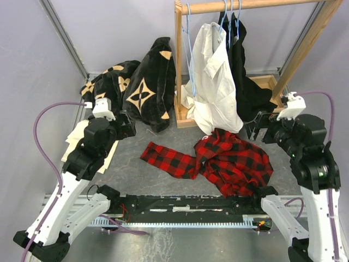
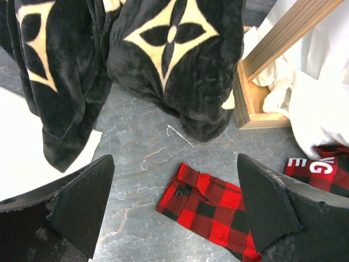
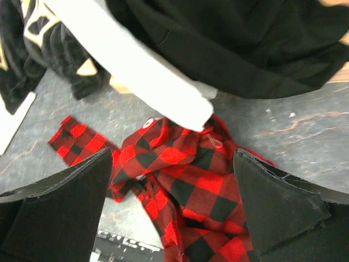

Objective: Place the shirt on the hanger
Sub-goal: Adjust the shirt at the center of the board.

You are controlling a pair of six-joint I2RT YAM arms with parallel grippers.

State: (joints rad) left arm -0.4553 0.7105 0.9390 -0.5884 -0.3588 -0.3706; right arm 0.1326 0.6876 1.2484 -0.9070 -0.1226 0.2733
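Observation:
The red-and-black plaid shirt (image 1: 232,161) lies crumpled on the grey table at centre right. One sleeve stretches left to a buttoned cuff (image 2: 188,194), and white lettering (image 2: 316,166) shows at the left wrist view's right edge. An empty light-blue wire hanger (image 1: 189,52) hangs at the left end of the wooden rail. My left gripper (image 1: 128,125) hovers open above the table just behind the cuff, with nothing between its fingers (image 2: 82,202). My right gripper (image 1: 256,126) is open too, hanging over the shirt's bunched body (image 3: 191,185) and holding nothing.
A black plush fabric with tan flower motifs (image 1: 144,90) is heaped at the back left. A white shirt (image 1: 215,82) and a black garment (image 1: 246,71) hang from the rail (image 1: 256,5), the white one down to the plaid. The rail's wooden base (image 1: 268,82) stands behind.

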